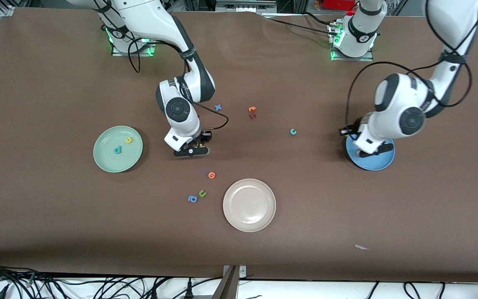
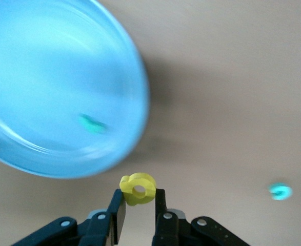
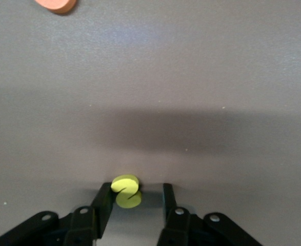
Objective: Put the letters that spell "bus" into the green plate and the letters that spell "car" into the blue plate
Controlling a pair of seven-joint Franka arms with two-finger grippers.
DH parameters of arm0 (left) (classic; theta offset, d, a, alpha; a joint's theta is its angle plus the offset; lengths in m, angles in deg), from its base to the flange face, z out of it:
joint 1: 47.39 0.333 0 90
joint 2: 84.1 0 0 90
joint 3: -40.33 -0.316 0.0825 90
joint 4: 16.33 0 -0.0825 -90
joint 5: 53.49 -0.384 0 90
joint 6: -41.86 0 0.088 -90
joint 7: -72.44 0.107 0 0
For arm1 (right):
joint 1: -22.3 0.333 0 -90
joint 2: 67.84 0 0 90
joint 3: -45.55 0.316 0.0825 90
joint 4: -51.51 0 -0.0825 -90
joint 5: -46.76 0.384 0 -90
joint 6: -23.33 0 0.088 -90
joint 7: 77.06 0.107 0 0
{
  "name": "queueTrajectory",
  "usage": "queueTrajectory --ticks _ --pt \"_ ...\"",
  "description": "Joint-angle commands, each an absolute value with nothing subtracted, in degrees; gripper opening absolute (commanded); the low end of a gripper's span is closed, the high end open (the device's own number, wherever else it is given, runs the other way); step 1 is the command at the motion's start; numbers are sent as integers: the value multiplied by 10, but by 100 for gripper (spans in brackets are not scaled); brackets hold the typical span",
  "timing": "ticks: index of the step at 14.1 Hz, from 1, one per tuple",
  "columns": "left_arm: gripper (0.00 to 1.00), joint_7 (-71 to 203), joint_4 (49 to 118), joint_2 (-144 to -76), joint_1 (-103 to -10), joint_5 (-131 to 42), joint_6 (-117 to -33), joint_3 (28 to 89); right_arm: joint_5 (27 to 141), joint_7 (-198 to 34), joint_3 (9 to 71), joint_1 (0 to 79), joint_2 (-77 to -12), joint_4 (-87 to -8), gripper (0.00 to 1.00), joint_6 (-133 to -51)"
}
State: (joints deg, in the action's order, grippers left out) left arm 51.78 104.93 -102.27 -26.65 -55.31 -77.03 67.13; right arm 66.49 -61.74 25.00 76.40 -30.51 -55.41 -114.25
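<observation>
My left gripper is shut on the yellow "a" and hangs over the rim of the blue plate, also seen in the front view. A small teal letter lies in that plate. The teal "c" lies on the table between the arms. My right gripper is down on the table beside the green plate. Its fingers straddle the yellow "s": one touches it, the other stands apart. The teal "b" and yellow "u" lie in the green plate.
A cream-white plate sits nearer the front camera. Near it lie an orange letter, a green "u" and a blue "a". A blue "x" and orange and red letters lie toward the bases.
</observation>
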Motion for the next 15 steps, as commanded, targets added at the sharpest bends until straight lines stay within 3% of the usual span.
queueTrajectory --ticks 1,5,7,8,9,10,11,13,15 --pt "9 604 1047 -1032 -208 -595 -750 677 675 -631 250 770 -302 -555 9 -1153" --pt "10 622 1038 -1076 -180 -642 -779 675 675 -689 227 757 -329 -551 8 -1112" --pt "19 622 1024 -1102 -173 -643 -789 671 676 -765 191 743 -351 -551 9 -1041" --pt "29 622 1022 -1105 -172 -647 -789 671 676 -806 167 739 -360 -553 9 -1005" --pt "48 620 1022 -1105 -172 -647 -789 672 676 -842 140 739 -366 -556 10 -975" --pt "70 617 1022 -1104 -172 -647 -789 672 676 -883 110 738 -374 -559 9 -948" --pt "100 614 1022 -1101 -172 -647 -787 673 678 -930 80 738 -378 -562 9 -925" --pt "100 592 1021 -1083 -177 -640 -770 681 692 -1018 39 727 -381 -574 10 -895" --pt "100 520 1021 -1075 -178 -635 -762 731 697 -1094 33 678 -376 -588 10 -897"
